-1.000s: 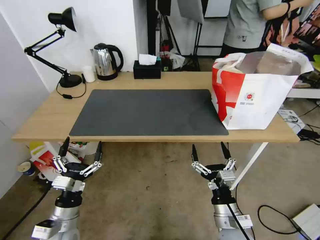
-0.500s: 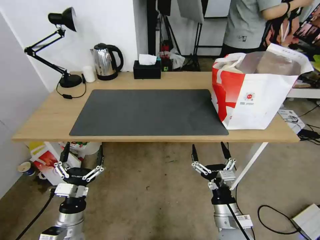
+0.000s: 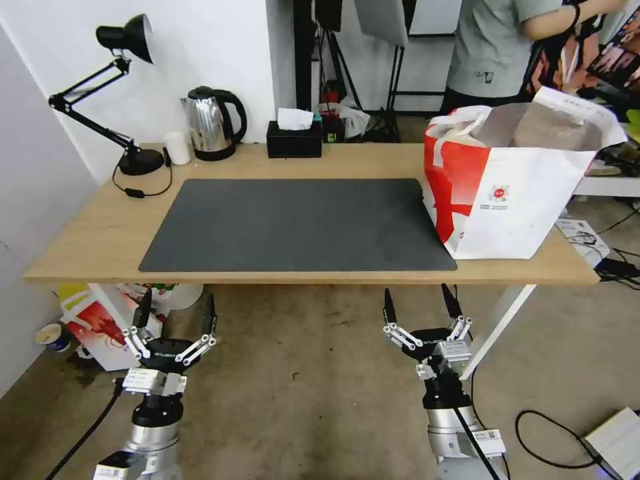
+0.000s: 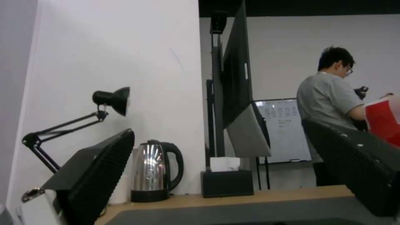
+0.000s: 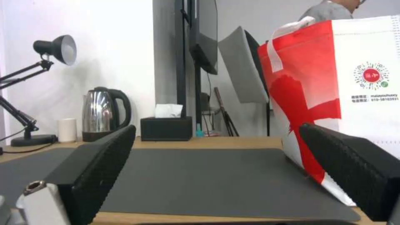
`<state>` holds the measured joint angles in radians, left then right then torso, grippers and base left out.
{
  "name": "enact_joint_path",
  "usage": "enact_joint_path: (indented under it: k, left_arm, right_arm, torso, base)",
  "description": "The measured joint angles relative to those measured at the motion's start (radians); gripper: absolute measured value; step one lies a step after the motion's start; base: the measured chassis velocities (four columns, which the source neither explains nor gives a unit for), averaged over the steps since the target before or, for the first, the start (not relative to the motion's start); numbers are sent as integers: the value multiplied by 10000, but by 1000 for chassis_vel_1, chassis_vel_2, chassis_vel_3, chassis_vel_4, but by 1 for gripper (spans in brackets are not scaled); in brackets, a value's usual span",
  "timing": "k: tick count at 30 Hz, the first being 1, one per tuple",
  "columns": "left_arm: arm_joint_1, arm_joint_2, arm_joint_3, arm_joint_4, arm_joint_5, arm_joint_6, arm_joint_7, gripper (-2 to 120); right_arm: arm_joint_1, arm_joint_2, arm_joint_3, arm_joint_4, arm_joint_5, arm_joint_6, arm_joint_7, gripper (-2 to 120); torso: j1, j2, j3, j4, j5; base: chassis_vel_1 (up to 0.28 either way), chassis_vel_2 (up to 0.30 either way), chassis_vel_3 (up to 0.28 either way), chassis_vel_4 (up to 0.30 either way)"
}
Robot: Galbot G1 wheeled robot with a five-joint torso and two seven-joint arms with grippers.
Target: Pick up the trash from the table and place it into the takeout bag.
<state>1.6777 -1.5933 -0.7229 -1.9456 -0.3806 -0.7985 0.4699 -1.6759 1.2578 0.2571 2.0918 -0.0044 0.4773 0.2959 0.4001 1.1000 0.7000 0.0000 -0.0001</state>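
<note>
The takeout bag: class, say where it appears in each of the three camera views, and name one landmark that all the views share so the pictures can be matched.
Head view: the takeout bag stands on the table's right end, partly on the dark mat.
Left wrist view: a red sliver at the picture's edge, behind a gripper finger.
Right wrist view: large and close, red panel and logo facing the camera.
Shared landmark: the steel kettle.

even, bright indoor light falls from above in the head view, with soft shadow under the table [image 3: 100, 240]. straight edges bow near the corners. the kettle [image 3: 208, 123] shows glare. both wrist views look dimmer, their near fingers [image 5: 96, 162] blurred.
</note>
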Motion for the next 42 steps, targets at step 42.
enact_joint_path:
  k: [42]
  left_arm:
    - [-353, 9, -69, -102, -54, 33, 30, 100]
  right_arm:
    - [0, 0, 0, 0, 0, 0, 0, 100]
  torso:
    - [0, 0, 0, 0, 1]
  base:
    - [0, 0, 0, 0]
